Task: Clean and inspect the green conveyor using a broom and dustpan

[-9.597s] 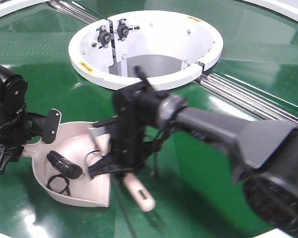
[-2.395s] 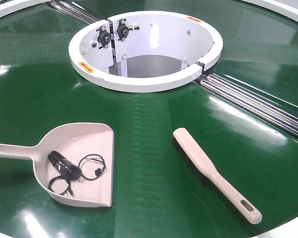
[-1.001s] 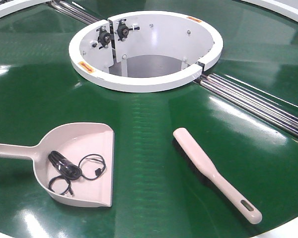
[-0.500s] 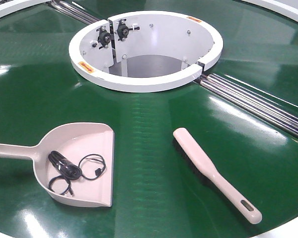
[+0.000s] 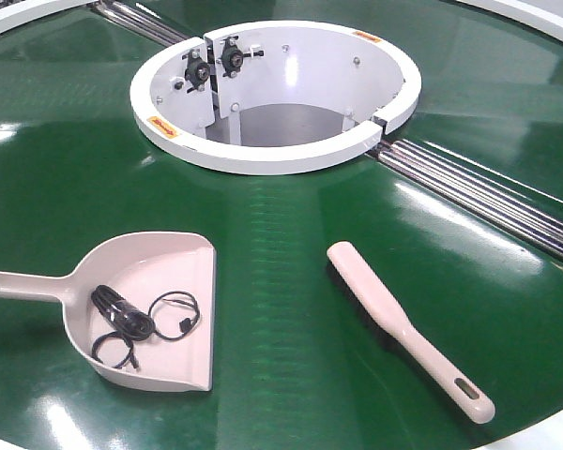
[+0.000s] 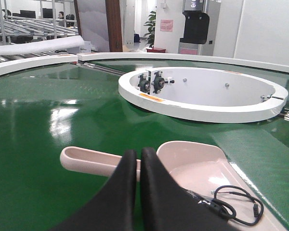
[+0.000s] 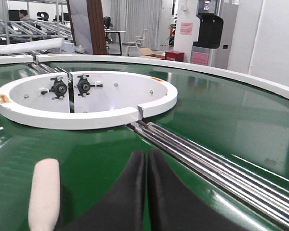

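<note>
- The green conveyor (image 5: 281, 234) fills the front view, glossy, with a white ring-shaped hub (image 5: 272, 155) toward its far side and silver rails (image 5: 479, 202) running from the hub to the right edge.
- The dustpan (image 5: 169, 272) lies flat on the belt near the front-left edge, its handle (image 5: 19, 284) pointing to the left edge and its flat open edge facing right.
- A black cable with a small dark plug (image 5: 136, 323) lies coiled inside the pan.
- The broom (image 5: 394, 323) lies on the belt near the front-right edge, well apart from the dustpan, set diagonally with its slotted handle end (image 5: 464, 389) closest to the front-right rim and its rounded head pointing toward the hub; dark bristles show along its left underside.
- Only a bit of the right arm appears in the front view, at the bottom right corner.
- In the left wrist view the left gripper (image 6: 137, 166) points level toward the dustpan with its black fingers (image 6: 123, 187) pressed together, holding nothing.
- In the right wrist view the right gripper (image 7: 147, 166) is held well above the belt, fingers (image 7: 168, 192) likewise pressed together and empty, with the rounded broom end just to their left and the rails to their right.
</note>
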Tool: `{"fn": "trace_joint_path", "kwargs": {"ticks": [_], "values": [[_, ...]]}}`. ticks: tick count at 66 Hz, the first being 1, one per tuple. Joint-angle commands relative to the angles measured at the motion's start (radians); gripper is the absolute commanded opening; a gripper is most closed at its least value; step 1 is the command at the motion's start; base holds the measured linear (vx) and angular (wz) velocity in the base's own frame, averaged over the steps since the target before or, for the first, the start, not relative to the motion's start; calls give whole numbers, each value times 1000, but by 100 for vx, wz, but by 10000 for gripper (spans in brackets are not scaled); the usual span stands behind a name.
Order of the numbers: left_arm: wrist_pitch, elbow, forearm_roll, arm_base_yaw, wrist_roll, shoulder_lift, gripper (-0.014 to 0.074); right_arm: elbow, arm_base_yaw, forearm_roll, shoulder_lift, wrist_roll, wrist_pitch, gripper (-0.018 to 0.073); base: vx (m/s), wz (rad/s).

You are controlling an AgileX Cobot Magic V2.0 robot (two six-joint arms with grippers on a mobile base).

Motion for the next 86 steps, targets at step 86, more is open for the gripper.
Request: {"fn": "trace_joint_path", "kwargs": {"ticks": [86], "values": [[-65,8,-1,0,-2,-13,-6,84,-7,-13,-184,11,-10,-9,0,0]]}}
